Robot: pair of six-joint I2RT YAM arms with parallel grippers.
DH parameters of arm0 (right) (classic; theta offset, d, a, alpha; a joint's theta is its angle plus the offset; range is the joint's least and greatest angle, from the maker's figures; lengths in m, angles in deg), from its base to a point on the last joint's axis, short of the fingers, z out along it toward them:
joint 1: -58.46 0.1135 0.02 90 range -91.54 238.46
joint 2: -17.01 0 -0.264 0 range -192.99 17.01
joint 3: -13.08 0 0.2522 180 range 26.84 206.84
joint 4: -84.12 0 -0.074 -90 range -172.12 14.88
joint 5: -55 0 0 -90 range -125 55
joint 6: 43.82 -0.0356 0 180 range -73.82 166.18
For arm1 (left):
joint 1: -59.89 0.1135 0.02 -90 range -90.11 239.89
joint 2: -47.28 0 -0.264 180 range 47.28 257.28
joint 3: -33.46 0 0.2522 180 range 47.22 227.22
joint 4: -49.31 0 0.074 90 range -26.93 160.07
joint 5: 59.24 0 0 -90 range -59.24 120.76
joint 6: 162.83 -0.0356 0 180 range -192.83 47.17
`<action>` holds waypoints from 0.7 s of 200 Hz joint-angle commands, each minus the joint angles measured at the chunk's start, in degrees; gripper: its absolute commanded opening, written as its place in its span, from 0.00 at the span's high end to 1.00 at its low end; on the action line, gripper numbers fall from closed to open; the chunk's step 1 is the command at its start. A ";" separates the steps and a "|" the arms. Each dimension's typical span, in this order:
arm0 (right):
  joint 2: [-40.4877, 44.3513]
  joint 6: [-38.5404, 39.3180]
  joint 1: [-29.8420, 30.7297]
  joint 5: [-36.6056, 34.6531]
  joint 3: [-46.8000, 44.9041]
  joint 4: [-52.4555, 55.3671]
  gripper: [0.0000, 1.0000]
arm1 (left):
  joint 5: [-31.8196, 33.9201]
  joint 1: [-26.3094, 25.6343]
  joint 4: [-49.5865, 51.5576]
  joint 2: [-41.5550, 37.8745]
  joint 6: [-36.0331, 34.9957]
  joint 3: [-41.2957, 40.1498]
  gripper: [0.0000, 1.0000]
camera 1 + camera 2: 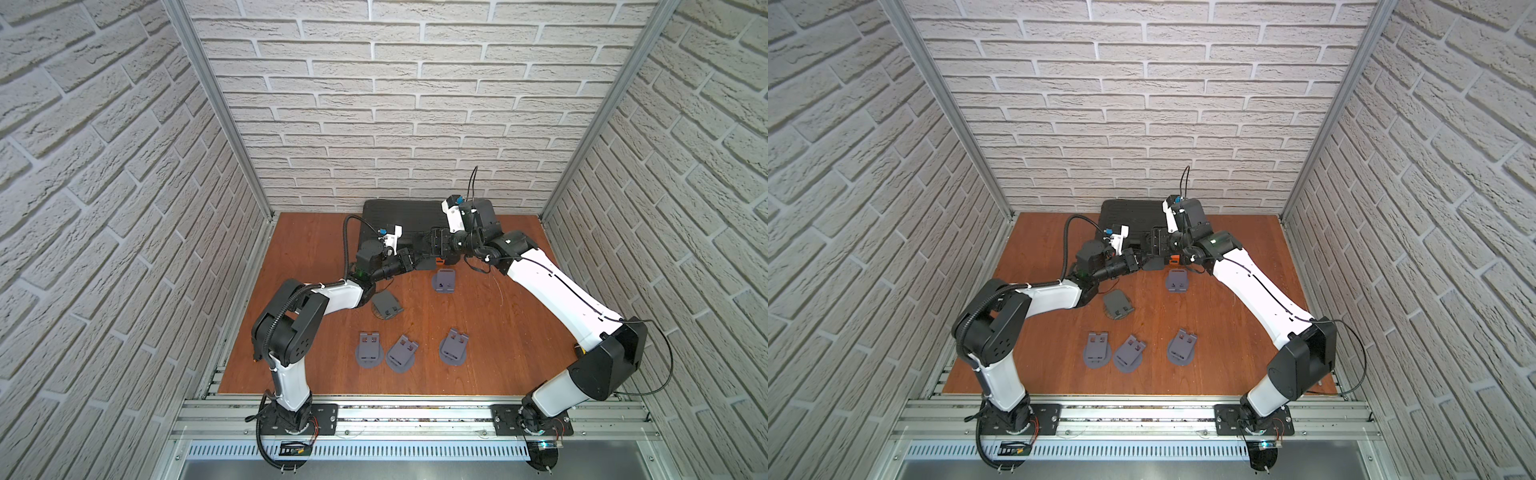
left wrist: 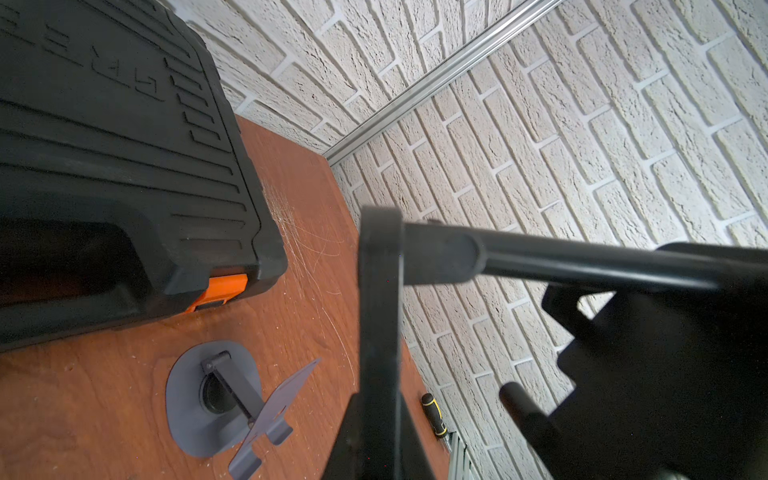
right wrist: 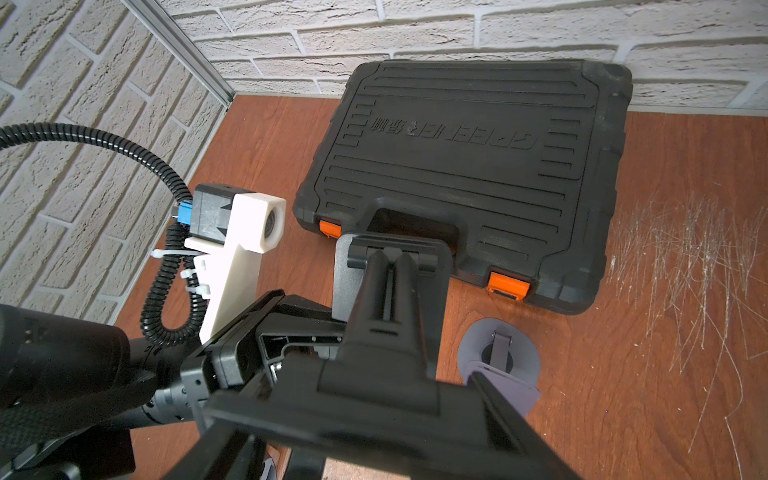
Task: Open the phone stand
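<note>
the phone stand (image 3: 345, 282) hangs just in front of the black case (image 3: 478, 145) – the left gripper (image 1: 413, 262) pinches its edge with narrow jaws. the right gripper (image 2: 476, 322) stands wide, its fingers gripping the stand's holder plate by both sides. a hard push there could twist the stand out of that thin pinch – or overbend its hinge.

This is a robotics lab test cell. Brick-pattern wall panels (image 1: 415, 104) in aluminium framing (image 1: 216, 104) box in a scratched wood-grain tabletop (image 1: 519, 332) at 9, 12 and 3 o'clock. At 6 o'clock the left arm (image 1: 291, 378) and right arm (image 1: 552, 291) are bolted to a slotted metal rail (image 1: 415, 415). Identical grey phone stands (image 1: 369, 351) lie mid-table, with a black tool case (image 3: 478, 145) at 12 o'clock.
</note>
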 commanded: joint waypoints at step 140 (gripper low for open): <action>2.65 1.54 -1.75 -2.78 1.28 1.43 0.75 | 0.00 0.00 -3.57 -5.27 -2.77 -4.17 0.58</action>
